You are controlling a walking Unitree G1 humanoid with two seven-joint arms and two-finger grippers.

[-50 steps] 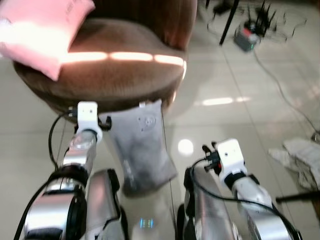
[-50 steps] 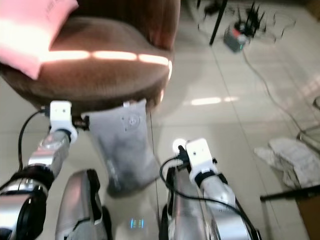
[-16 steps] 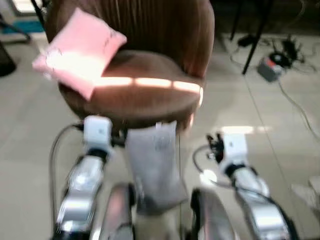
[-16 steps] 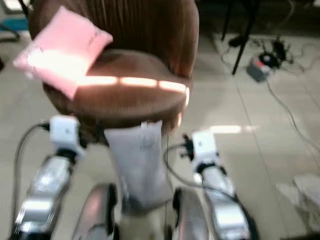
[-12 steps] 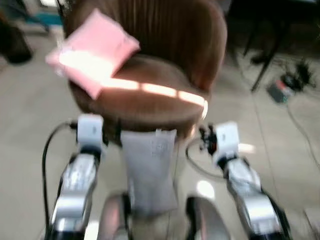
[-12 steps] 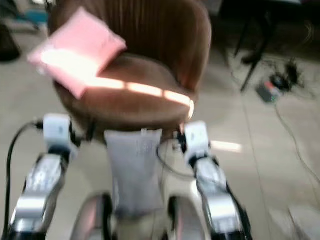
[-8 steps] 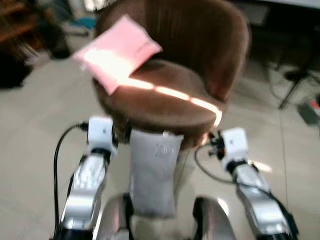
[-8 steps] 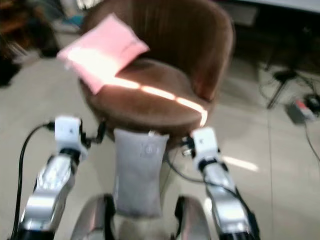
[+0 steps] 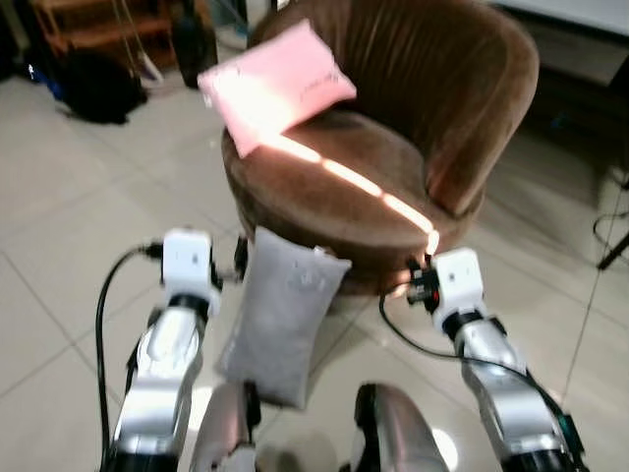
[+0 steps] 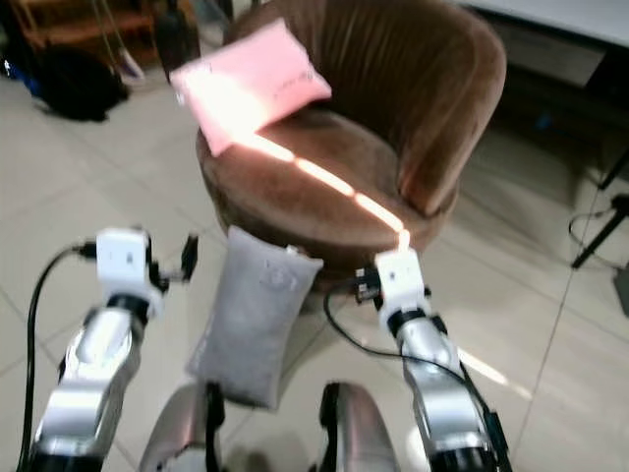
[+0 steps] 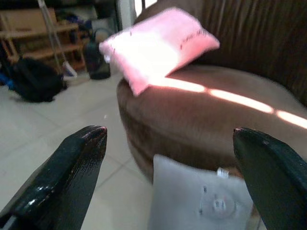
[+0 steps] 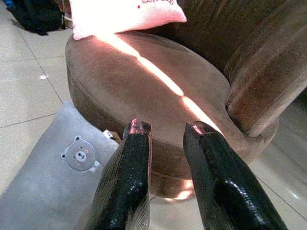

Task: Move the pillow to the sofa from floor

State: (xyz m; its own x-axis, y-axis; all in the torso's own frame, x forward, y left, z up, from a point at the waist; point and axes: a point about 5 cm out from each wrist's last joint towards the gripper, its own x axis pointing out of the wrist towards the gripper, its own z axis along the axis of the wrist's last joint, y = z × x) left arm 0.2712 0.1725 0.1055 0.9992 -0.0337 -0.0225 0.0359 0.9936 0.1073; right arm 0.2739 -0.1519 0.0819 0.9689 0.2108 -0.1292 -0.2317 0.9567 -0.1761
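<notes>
Left gripper [image 11: 168, 143] spread wide, raised just in front of sofa [image 9: 393, 187], to left of grey pillow [image 9: 280, 315], not touching it. Right gripper [image 12: 165, 129] narrow, fingers [image 12: 129, 172] a small gap apart and holding nothing, raised before sofa's front edge to right of grey pillow. Grey pillow standing tilted on tiled floor [image 9: 69, 265], top corner leaning against sofa's front; small bear face stitched near top. Pink pillow [image 9: 275, 84] lying on sofa seat at its far left edge. Strip of sunlight across seat. Black bag [image 9: 93, 84] on floor well left of sofa.
</notes>
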